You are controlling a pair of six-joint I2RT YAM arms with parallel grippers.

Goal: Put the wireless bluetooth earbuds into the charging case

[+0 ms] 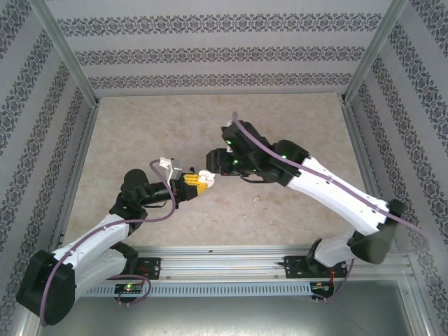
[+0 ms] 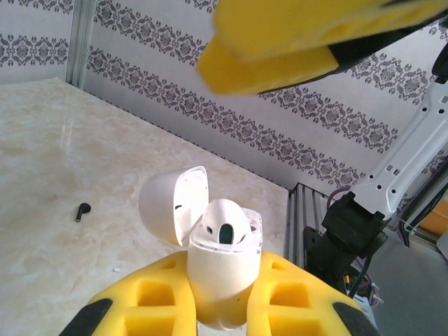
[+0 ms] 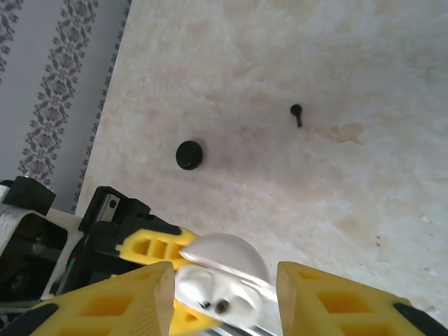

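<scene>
One white earbud [image 2: 225,222] seems seated in the charging case [image 2: 218,269]; fetching another comes next.
The left gripper [image 2: 218,297] clamps the case; the right gripper [image 3: 225,294] above it is parted, empty; a black earbud [image 2: 83,210] lies well apart.

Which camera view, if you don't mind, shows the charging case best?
The left wrist view: the charging case sits large, lid open, clamped in the jaws of the left gripper. The right wrist view shows its open top from above; the top external view shows a small white blob.
</scene>
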